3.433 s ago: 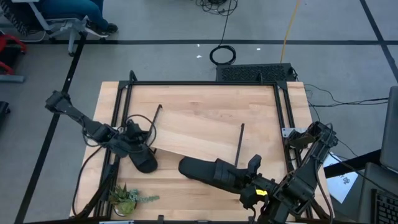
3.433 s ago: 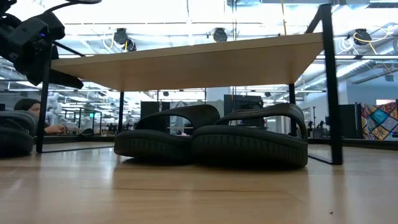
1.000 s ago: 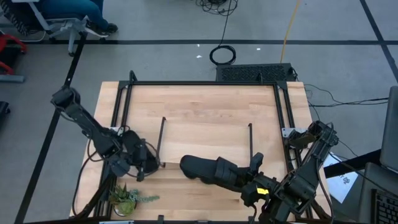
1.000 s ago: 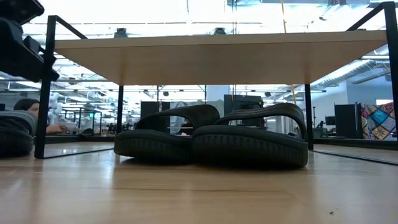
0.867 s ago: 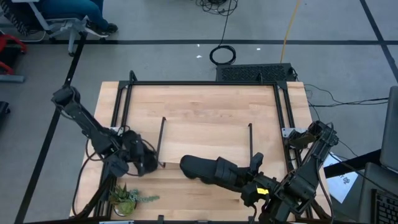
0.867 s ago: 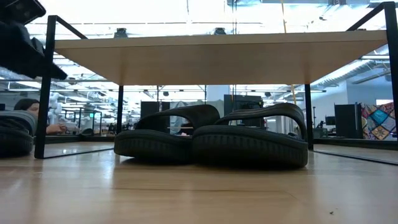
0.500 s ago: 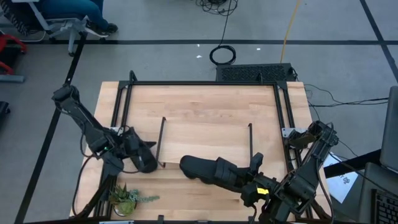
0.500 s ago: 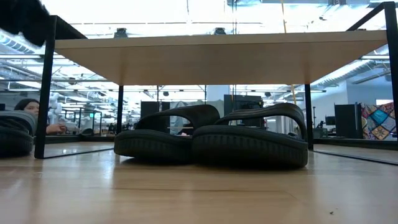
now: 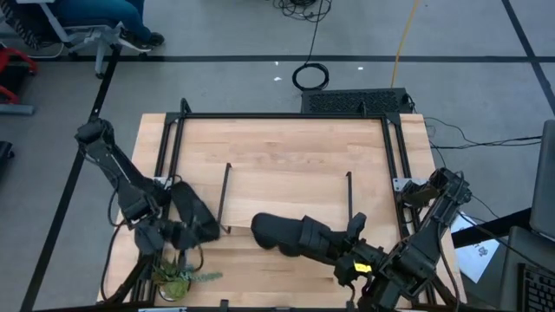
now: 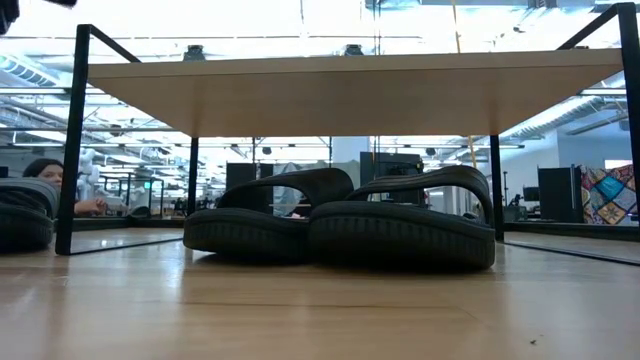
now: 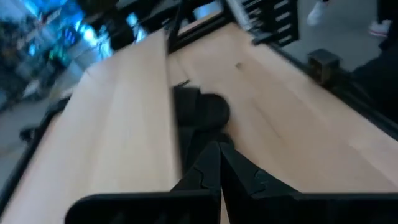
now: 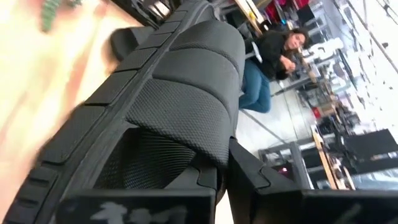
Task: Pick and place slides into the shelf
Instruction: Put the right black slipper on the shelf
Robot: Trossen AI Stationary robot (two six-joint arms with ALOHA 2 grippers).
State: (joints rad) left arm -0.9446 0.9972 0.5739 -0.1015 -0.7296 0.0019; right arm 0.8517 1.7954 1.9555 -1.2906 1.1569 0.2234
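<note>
The shelf [image 9: 286, 186] stands mid-table, its plank top [image 10: 340, 95] on thin black legs. Two black slides [image 10: 265, 215] [image 10: 400, 225] rest on their soles under it. A third slide [image 10: 20, 215] lies on the table just left of the shelf's left legs. The two under the shelf, not this one, show in the left wrist view [image 11: 200, 109]. My left gripper [image 9: 206, 227] [image 11: 219, 152] hangs above this slide, shut and empty. My right gripper [image 9: 351, 234] is at the near right, shut on the fourth slide [image 9: 290, 236] [image 12: 180, 93]. My right gripper pinches the slide's strap at the edge nearest the gripper [image 12: 214, 158] between its two fingers. The strap itself hides part of the contact. The fingers come from the table's right, and the slide stretches away from them toward the left. The sole is clear of the table.
A small potted plant [image 9: 178, 276] stands at the near left corner, close to my left arm. A black metal frame [image 9: 277, 115] runs round the tabletop, with a black box [image 9: 355, 100] beyond the far edge. A seated person [image 9: 95, 17] is beyond the far left.
My left gripper has gone up, leaving the low view through its top left corner. The shelf has shifted, but all the slides have stayed where they were.
</note>
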